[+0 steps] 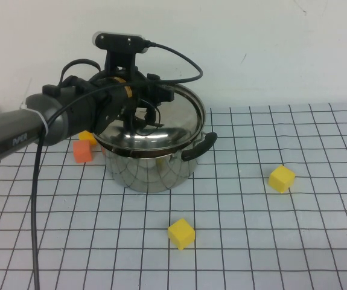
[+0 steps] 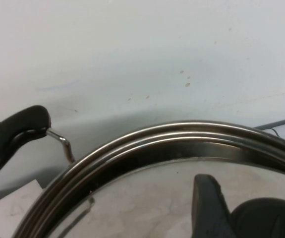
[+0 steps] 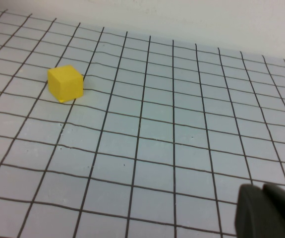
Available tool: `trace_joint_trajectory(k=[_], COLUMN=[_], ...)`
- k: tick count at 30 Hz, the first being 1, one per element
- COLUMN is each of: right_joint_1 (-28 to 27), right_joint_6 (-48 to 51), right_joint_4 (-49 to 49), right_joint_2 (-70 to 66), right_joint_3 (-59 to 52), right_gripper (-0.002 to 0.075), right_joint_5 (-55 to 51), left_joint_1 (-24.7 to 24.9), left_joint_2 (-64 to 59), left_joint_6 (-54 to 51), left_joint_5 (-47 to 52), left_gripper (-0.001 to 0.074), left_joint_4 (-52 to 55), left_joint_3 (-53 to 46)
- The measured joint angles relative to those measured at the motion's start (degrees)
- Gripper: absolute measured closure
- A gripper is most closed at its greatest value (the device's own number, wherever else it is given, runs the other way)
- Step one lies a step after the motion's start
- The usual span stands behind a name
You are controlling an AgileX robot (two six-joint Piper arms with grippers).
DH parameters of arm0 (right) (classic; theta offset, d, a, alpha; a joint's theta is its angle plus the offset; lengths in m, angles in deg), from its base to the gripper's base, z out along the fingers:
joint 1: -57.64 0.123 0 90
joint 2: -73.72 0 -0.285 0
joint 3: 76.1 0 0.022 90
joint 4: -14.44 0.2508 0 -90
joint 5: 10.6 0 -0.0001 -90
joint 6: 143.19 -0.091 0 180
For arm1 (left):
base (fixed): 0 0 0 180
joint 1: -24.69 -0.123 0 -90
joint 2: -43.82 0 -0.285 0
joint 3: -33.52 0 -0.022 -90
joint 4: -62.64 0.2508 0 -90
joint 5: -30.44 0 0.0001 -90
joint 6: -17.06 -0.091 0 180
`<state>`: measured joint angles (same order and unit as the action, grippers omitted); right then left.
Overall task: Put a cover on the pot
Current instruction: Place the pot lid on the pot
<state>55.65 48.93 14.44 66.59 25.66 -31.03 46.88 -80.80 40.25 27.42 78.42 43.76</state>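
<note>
The left gripper (image 1: 138,112) has its jaws over the lid (image 1: 161,124), apparently pinching its knob; the lid sits tilted on the pot (image 1: 152,169). The right gripper (image 3: 268,210) hovers above the gridded surface (image 1: 251,241); its jaws are closed and empty.

Open desk (image 1: 318,241) at right and front, only two yellow cubes (image 1: 181,234) there; left hand (image 1: 138,112) over the pot (image 1: 152,163); right hand (image 3: 268,213) low above bare grid.

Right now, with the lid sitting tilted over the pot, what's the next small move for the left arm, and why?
Probably lower and level it. The left gripper holds the lid at its centre, tilted, far edge raised above the pot. The right gripper waits aside, over the mat.
</note>
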Motion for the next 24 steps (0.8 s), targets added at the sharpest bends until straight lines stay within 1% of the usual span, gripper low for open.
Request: trace_joint_trajectory(k=[15, 18, 20, 24], right_joint_1=[0.0, 0.0, 0.0, 0.0], right_joint_6=[0.0, 0.0, 0.0, 0.0], right_joint_4=[0.0, 0.0, 0.0, 0.0], right_joint_2=[0.0, 0.0, 0.0, 0.0], right_joint_3=[0.0, 0.0, 0.0, 0.0], right_gripper=[0.0717, 0.0717, 0.0717, 0.0717], right_joint_5=[0.0, 0.0, 0.0, 0.0], left_joint_1=[0.26, 0.26, 0.26, 0.26], left_joint_2=[2.79, 2.92, 2.92, 3.6], left_joint_6=[-0.66, -2.51, -4.7, -9.84], left_joint_5=[-0.59, -1.65, -4.76, -15.58], left_gripper=[0.0423, 0.0423, 0.0423, 0.0423], left_joint_4=[0.11, 0.11, 0.11, -2.09], left_joint_3=[-0.14, -0.38, -1.96, -7.68])
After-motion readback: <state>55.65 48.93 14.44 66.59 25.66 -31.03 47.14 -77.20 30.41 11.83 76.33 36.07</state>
